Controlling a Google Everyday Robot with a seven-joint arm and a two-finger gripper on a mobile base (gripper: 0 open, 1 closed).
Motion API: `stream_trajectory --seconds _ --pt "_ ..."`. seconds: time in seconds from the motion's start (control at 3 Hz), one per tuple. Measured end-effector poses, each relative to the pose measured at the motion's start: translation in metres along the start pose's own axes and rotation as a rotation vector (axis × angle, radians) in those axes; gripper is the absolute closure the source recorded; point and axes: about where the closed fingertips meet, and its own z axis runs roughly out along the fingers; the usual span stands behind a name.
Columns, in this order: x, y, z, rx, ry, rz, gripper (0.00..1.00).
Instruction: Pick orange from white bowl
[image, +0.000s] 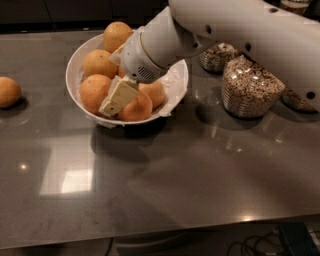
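Observation:
The white bowl (70, 80) stands at the back left of the dark counter with several oranges in it. The orange (94, 92), large and deep-coloured, lies at the bowl's front left. My gripper (118, 97) reaches down into the bowl from the upper right. Its cream tip sits just to the right of the orange, between it and another orange (137, 107) at the front rim. The white arm (165, 35) hides the middle of the bowl. Two paler oranges (117, 34) lie at the back.
A loose orange (9, 91) lies on the counter at the far left. Glass jars of cereal (248, 89) stand to the right of the bowl, under the arm. The counter's front edge (150, 235) runs along the bottom.

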Motion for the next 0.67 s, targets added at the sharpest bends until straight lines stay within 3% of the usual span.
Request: stream_trajectory --seconds 0.67 --pt "-0.0059 0.0027 0.0078 -0.020 -0.011 0.001 0.20"
